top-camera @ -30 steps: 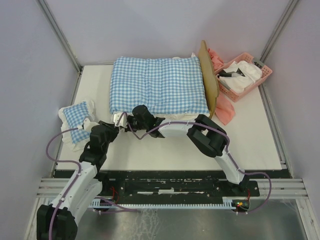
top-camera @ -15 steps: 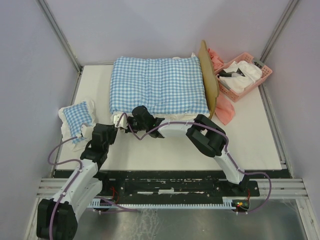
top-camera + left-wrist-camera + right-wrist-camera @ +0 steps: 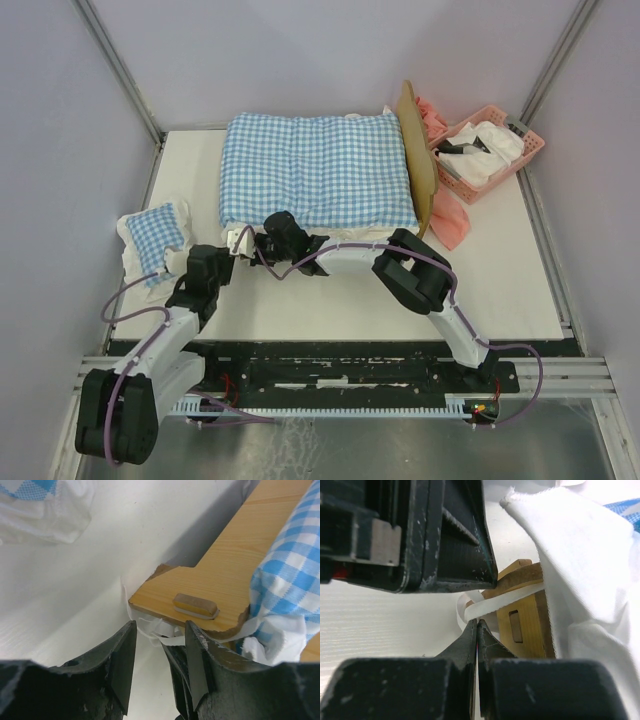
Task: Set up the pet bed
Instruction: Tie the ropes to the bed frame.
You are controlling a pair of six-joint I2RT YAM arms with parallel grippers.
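Lavender walls (image 3: 300, 60) enclose a white table (image 3: 400, 290). At its centre, toward 12 o'clock, sits the pet bed (image 3: 417, 150). Its wooden headboard stands upright at the bed's 3 o'clock end, and a blue-and-white checked cushion (image 3: 320, 180) covers the base. A pink basket (image 3: 528, 150) is at 2 o'clock and a pink cloth (image 3: 452, 222) lies beside the headboard. A small checked pillow (image 3: 155, 235) lies at 9 o'clock.

Both arms meet at the bed's 7 o'clock corner. The left gripper (image 3: 161, 630) has its jaws apart, just short of the wooden corner. The right gripper (image 3: 476, 625) has its fingers pressed together. A white strap (image 3: 490, 607) runs by their tips; whether it is pinched, I cannot tell.
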